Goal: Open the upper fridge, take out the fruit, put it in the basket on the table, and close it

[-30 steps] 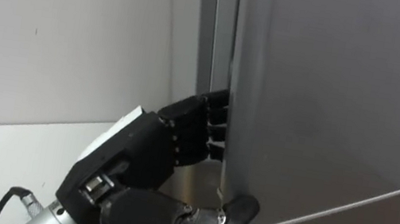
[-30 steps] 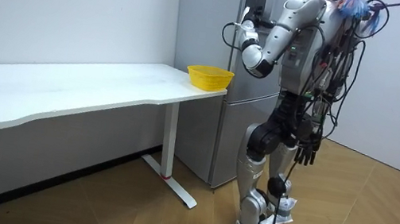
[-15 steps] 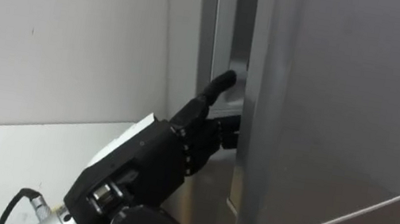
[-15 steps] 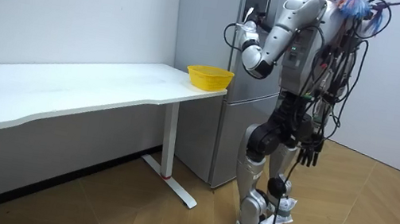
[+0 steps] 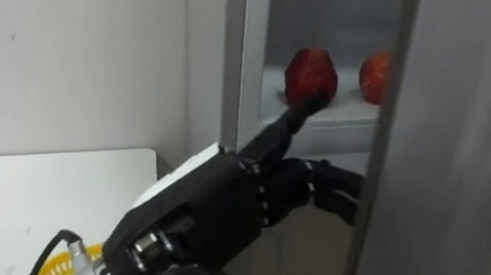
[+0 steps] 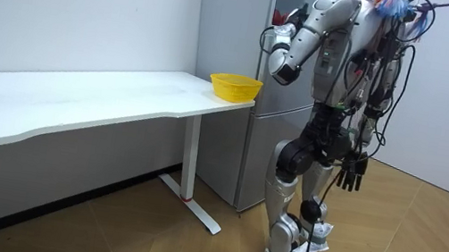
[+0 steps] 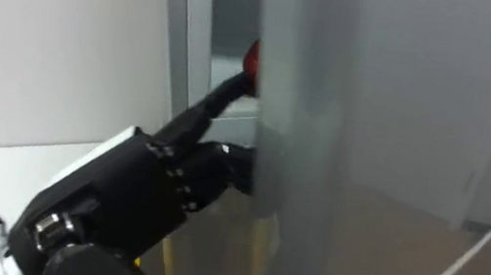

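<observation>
The robot stands at the fridge (image 6: pixel 241 20), beside the end of the table (image 6: pixel 75 98) that carries a yellow bowl (image 6: pixel 235 85). The upper door (image 5: pixel 462 142) is partly open. The left hand (image 5: pixel 215 202) hooks most of its fingers round the door's free edge, while one finger sticks out straight towards the inside. The right hand (image 6: pixel 350 175) hangs slack at the robot's side, holding nothing.

The things to fetch sit on a pale shelf (image 5: pixel 327 121) inside: two red fruits, the left fruit (image 5: pixel 311 74) just above the straight fingertip and the right fruit (image 5: pixel 374 76) close by the door's edge. Neither is held.

Risks from here, as I judge them:
- The gap looks narrow. Reaching in before the door swings wider could jam the arm between door and frame.
- The hooked fingers have a shallow hold, so the door could slip off them and swing shut.
- The straight finger is near the left fruit. A careless push could roll it off the shelf.
- The robot stands close, so the opening door may strike its body.

The door hides the hooked fingertips, part of the right fruit and the rest of the shelf. The kind of fruit is unclear.
</observation>
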